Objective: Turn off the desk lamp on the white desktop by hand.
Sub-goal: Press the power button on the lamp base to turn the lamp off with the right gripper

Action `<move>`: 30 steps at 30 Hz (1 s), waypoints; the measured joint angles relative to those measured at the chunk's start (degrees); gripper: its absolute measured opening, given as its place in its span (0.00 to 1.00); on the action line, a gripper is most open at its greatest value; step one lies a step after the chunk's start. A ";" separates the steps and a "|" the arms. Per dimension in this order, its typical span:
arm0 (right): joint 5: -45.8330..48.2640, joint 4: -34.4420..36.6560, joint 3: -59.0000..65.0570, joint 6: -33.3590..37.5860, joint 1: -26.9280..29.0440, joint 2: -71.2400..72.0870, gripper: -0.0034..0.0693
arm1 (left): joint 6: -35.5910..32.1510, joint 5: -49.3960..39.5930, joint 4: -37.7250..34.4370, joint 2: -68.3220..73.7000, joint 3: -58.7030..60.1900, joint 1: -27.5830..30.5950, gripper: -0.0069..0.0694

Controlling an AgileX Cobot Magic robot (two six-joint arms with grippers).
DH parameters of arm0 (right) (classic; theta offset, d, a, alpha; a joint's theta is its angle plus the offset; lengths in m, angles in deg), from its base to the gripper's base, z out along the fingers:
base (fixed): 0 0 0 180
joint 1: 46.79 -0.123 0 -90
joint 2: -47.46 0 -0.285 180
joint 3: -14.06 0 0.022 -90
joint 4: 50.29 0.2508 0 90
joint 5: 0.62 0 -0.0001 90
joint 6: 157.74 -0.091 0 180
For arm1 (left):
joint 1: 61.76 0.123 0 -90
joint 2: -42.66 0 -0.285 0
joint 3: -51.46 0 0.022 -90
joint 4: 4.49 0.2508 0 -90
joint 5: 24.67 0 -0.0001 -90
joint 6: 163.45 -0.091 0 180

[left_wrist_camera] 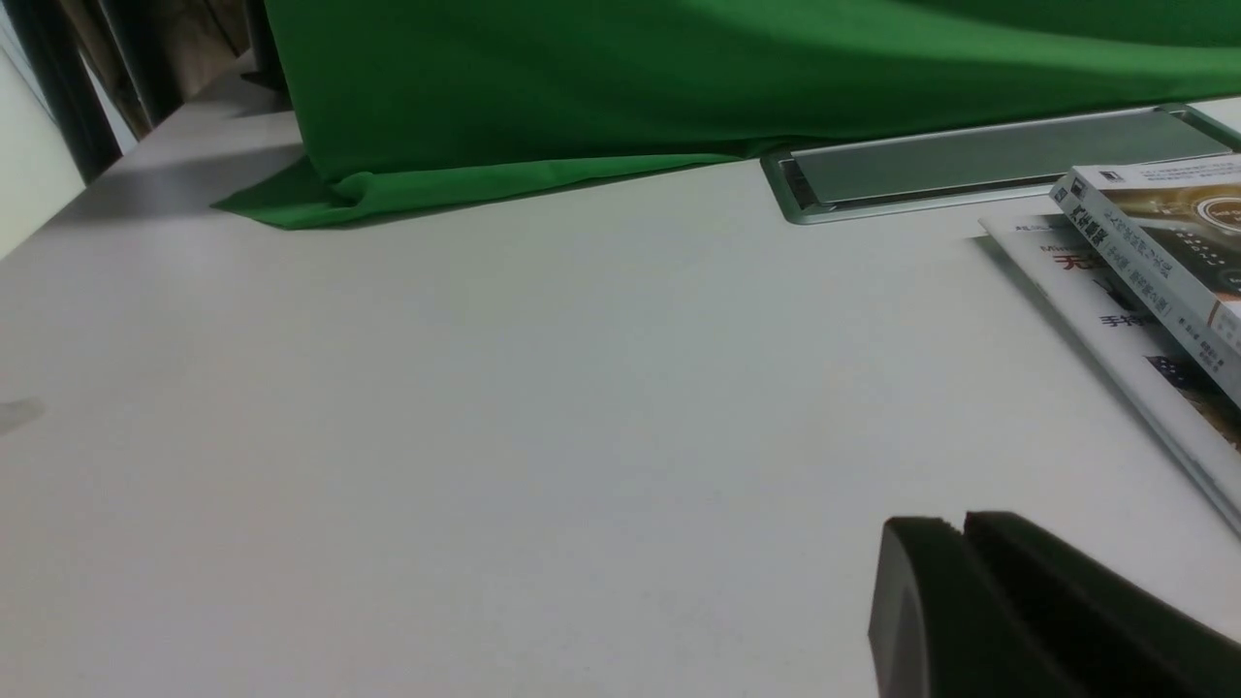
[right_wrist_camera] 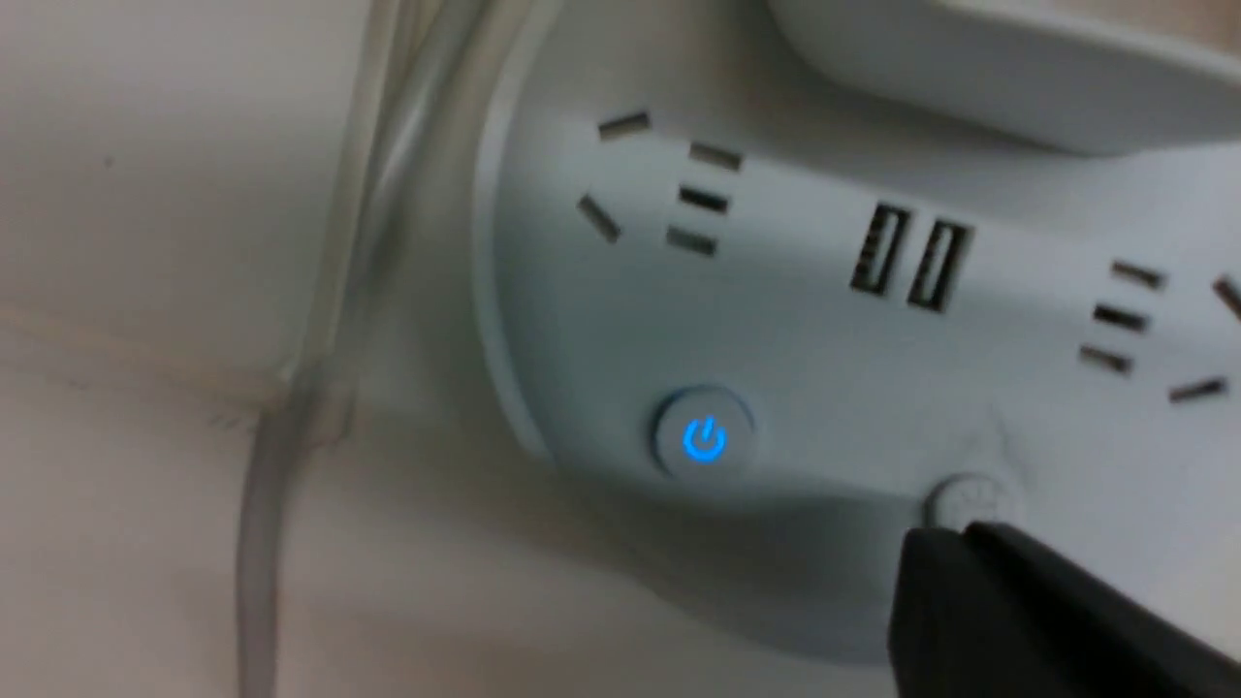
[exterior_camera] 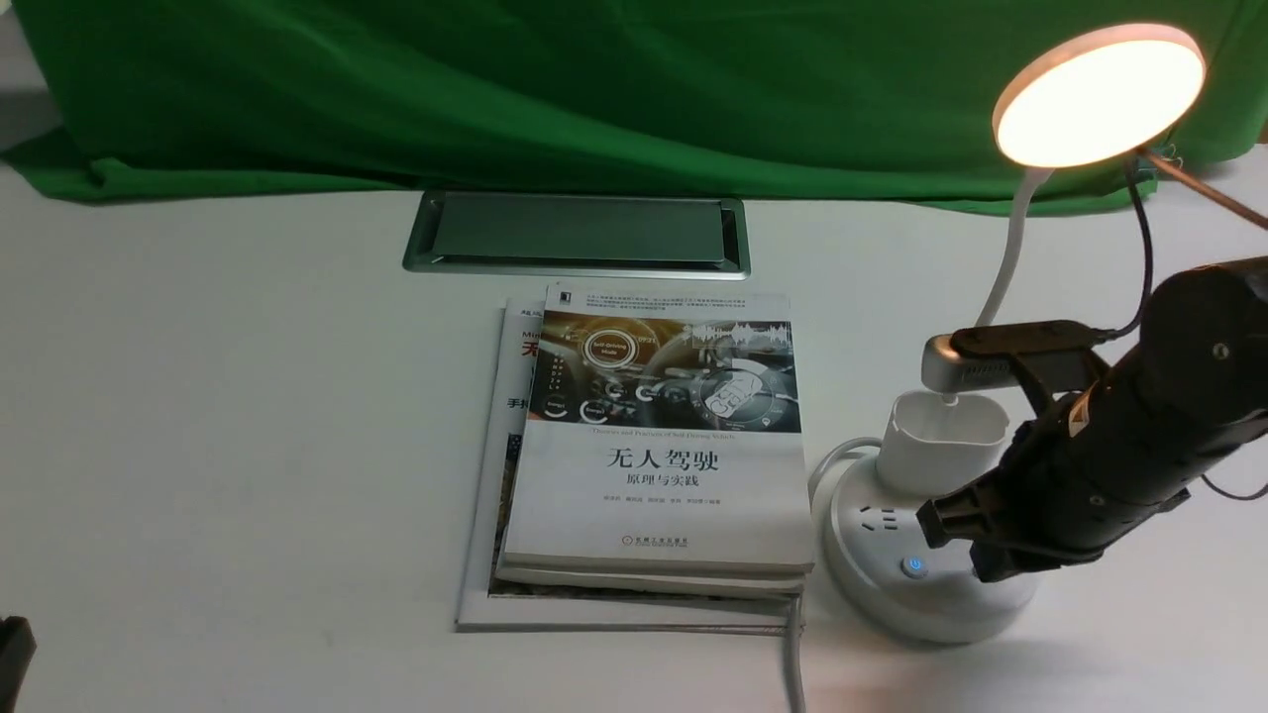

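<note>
White desktop (exterior_camera: 248,416), green cloth (exterior_camera: 495,99) behind: our right gripper (right_wrist_camera: 955,553) hovers at the lit desk lamp's (exterior_camera: 931,594) buttons.

We have one lamp, standing on the robot's right side of the desktop beside the book stack (exterior_camera: 659,475), with two buttons on its base: a blue-glowing power button (right_wrist_camera: 704,436) and a plain light button (right_wrist_camera: 974,502), the latter partly behind our fingertips. Both our right and left (left_wrist_camera: 945,543) grippers have their jaws pressed together, pinching nothing. If we drift sideways we might hit the wrong button; pressing off-centre could slide the base, and our arm could knock the one cup-shaped holder (exterior_camera: 941,446).
</note>
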 joint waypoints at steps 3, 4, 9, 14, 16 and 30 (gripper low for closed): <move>-0.34 -0.12 -0.55 0.00 0.44 -0.70 0.11 | 0.00 0.00 0.00 0.00 0.00 0.00 0.12; -0.47 -0.12 -0.55 0.00 0.65 -0.76 0.11 | 0.00 0.00 0.00 0.00 0.00 0.00 0.12; -2.17 -0.12 -0.55 0.00 1.15 -1.33 0.11 | -0.02 0.00 0.00 0.00 0.00 0.00 0.12; -3.14 -0.16 -0.86 0.00 1.40 -3.57 0.11 | -0.02 0.00 0.00 0.00 0.00 0.00 0.12; -3.16 -0.12 -1.21 0.06 1.45 -4.10 0.11 | -0.02 0.00 0.00 0.00 0.00 0.00 0.12; -3.67 -0.06 -1.04 1.21 1.56 -0.81 0.11 | -0.02 0.00 0.00 0.00 0.00 0.00 0.12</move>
